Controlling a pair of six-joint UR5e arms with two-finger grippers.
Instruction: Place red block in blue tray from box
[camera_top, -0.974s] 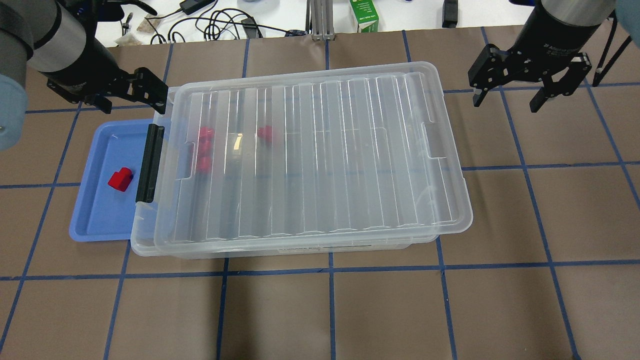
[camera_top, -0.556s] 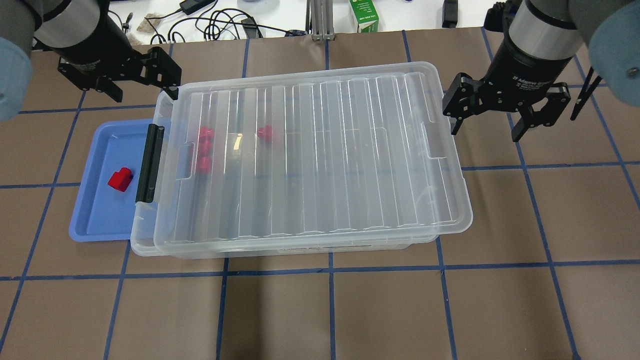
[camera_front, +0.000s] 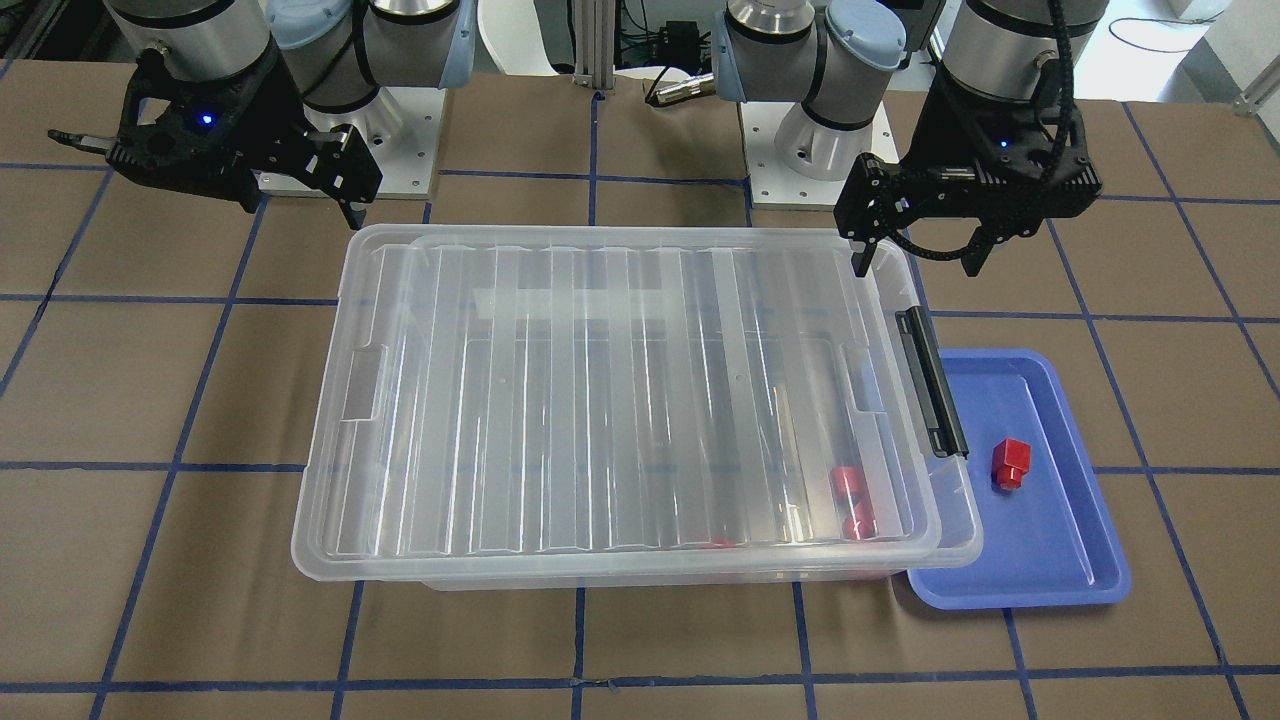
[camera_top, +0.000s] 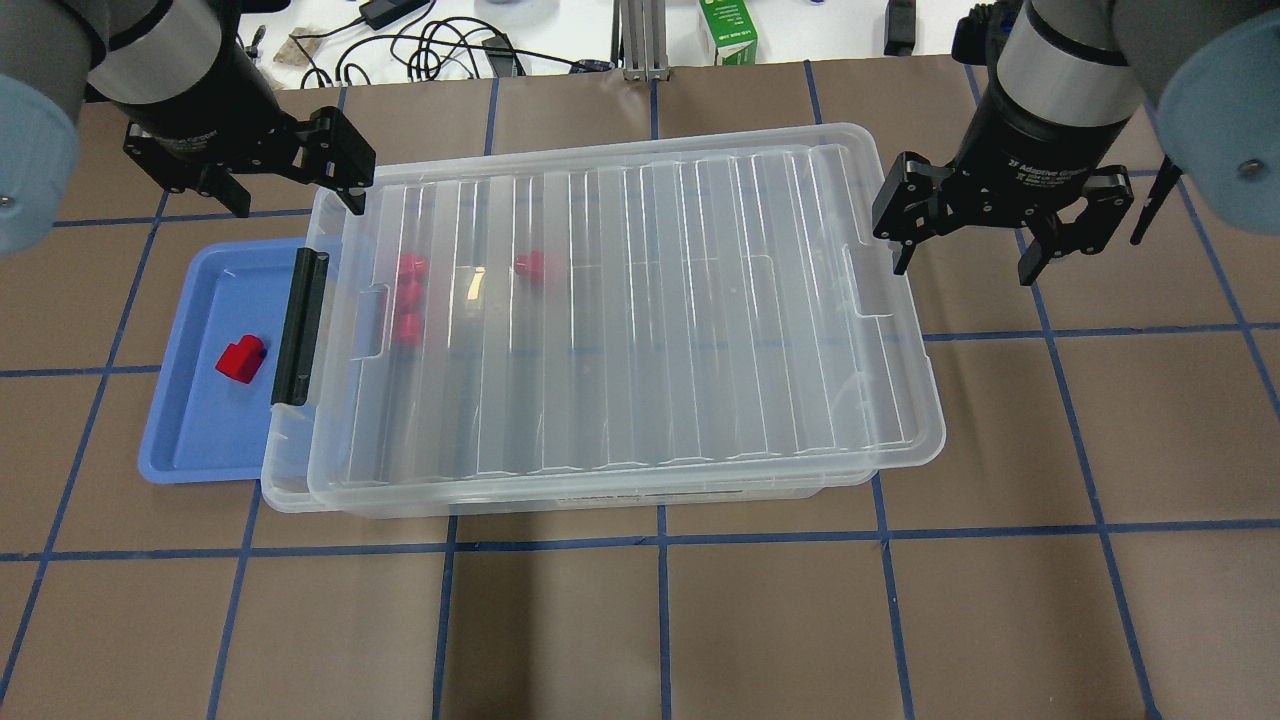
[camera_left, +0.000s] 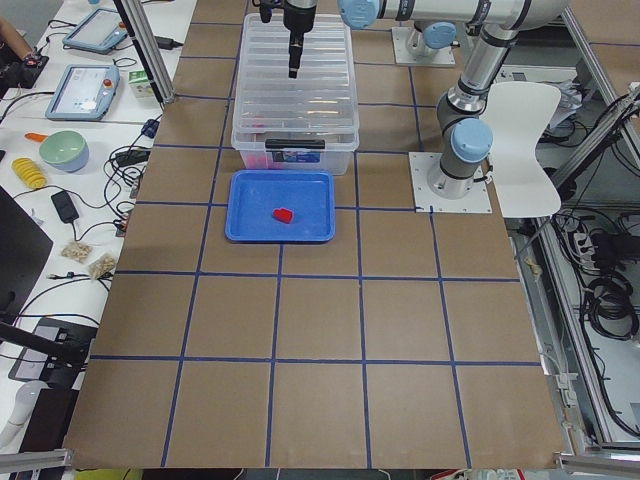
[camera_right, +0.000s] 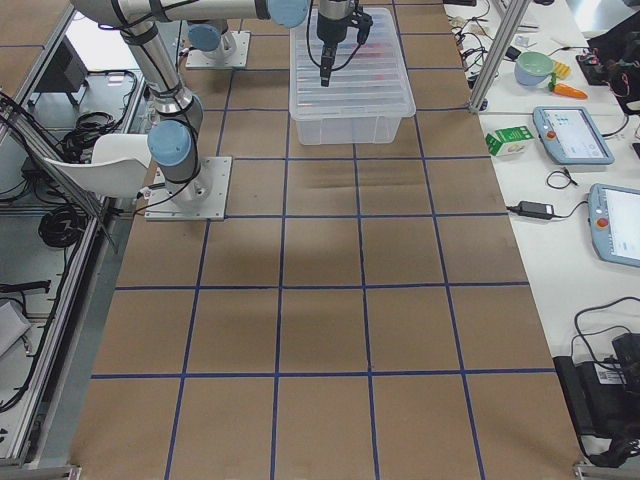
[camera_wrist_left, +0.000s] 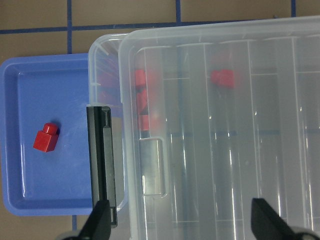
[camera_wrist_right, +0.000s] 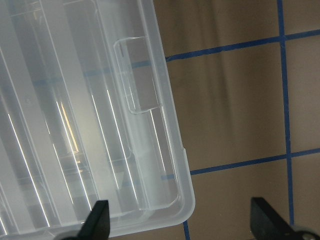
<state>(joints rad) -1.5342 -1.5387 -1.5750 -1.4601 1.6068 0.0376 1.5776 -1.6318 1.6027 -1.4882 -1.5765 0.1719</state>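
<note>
The clear box (camera_top: 620, 320) stands mid-table with its ribbed lid on and slightly askew, and a black latch (camera_top: 300, 325) on its left end. Several red blocks (camera_top: 408, 297) show through the lid near that end. One red block (camera_top: 240, 360) lies in the blue tray (camera_top: 190, 440), which is partly tucked under the box's left end; the block also shows in the left wrist view (camera_wrist_left: 46, 137). My left gripper (camera_top: 298, 203) is open and empty above the box's far-left corner. My right gripper (camera_top: 963, 268) is open and empty just off the box's right end.
Brown table with blue tape grid. Cables, a green carton (camera_top: 728, 32) and an aluminium post lie beyond the far edge. The arm bases (camera_front: 400, 150) stand behind the box in the front-facing view.
My left gripper has moved right to the box's far-left corner. My right gripper has moved left and nearer, up to the box's right end. Both stay open; box, tray and blocks are unmoved.
</note>
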